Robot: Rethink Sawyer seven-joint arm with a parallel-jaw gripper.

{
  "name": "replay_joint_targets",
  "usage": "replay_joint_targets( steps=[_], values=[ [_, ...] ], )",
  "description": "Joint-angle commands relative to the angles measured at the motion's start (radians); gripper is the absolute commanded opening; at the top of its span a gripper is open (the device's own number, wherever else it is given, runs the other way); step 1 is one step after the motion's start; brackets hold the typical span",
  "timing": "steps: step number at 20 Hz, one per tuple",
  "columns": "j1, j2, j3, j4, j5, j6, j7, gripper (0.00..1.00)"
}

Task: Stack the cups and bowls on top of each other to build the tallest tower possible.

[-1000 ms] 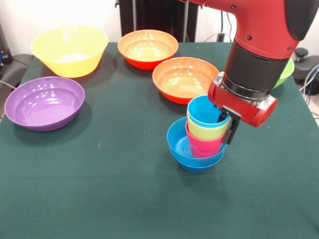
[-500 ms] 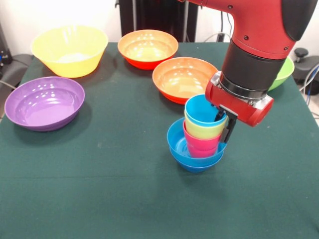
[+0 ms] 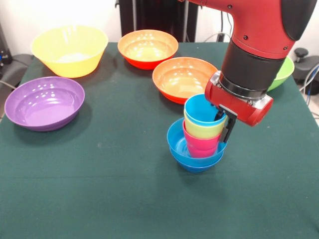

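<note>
The tower stands right of the table's middle: a small blue bowl (image 3: 178, 143) holds the pink cup (image 3: 201, 145), the yellow cup (image 3: 202, 130) and the light blue cup (image 3: 200, 110), nested one in another. They lean slightly right. My gripper (image 3: 223, 128) comes down at the stack's right side. One finger is inside the light blue cup and the other finger (image 3: 229, 130) runs down outside its wall, shut on the rim. A second small bowl sits under the first.
A large yellow bowl (image 3: 70, 50) and a purple bowl (image 3: 44, 103) sit at the left. Two orange bowls (image 3: 148, 47) (image 3: 183, 77) lie behind the tower. A lime green bowl (image 3: 284, 73) shows partly behind the arm at the right.
The gripper and the three cups have shifted slightly left over the last second. The bowls have stayed put.
</note>
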State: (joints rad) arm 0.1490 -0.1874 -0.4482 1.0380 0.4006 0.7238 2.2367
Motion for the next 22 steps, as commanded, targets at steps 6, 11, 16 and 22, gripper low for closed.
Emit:
replay_joint_targets(
  steps=[6, 11, 16, 22],
  values=[
    [0.020, 0.003, 0.057, 0.087, 0.014, 0.013, 0.232, 0.00],
    [0.022, 0.003, 0.057, 0.088, 0.014, 0.013, 0.232, 0.00],
    [0.023, 0.003, 0.056, 0.090, 0.013, 0.014, 0.233, 0.00],
    [0.025, 0.001, 0.058, 0.095, 0.014, 0.011, 0.234, 0.00]
  ],
)
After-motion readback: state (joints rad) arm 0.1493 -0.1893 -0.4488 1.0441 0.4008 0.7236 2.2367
